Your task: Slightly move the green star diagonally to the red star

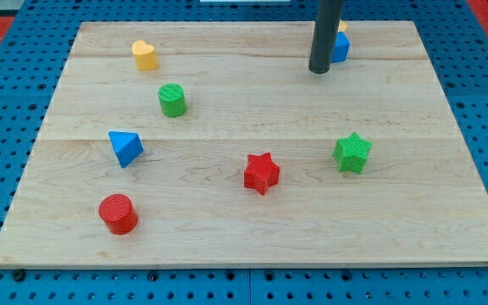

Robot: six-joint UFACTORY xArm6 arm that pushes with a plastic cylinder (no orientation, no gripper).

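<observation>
We note our tip (318,71) resting on the wooden board (227,237) near the view's top, right of centre; the tool is a plain dark rod with nothing that opens or closes, and it carries no block. Just to the view's right of the rod a blue block (340,47) sits, partly hidden behind it, its shape not clear to us; a small yellow piece (342,26) peeks out above the blue one, also mostly hidden. We cannot tell whether the rod touches the blue block. The green star (352,153) lies well below our tip, toward the view's bottom and a little to the view's right of it, standing free on bare wood. The red star (261,173) lies to the view's left of the green star and slightly lower, the two near each other but apart. Our tip touches neither star. On the view's left half we log four more blocks: a yellow heart (145,55) near the top, a green cylinder (172,100) below and slightly right of it, a blue triangular block (125,147) lower still and to the left, and a red cylinder (119,213) nearest the view's bottom left. All four stand apart from one another and well apart from both stars. The board rests on a blue perforated surface (7,110).
</observation>
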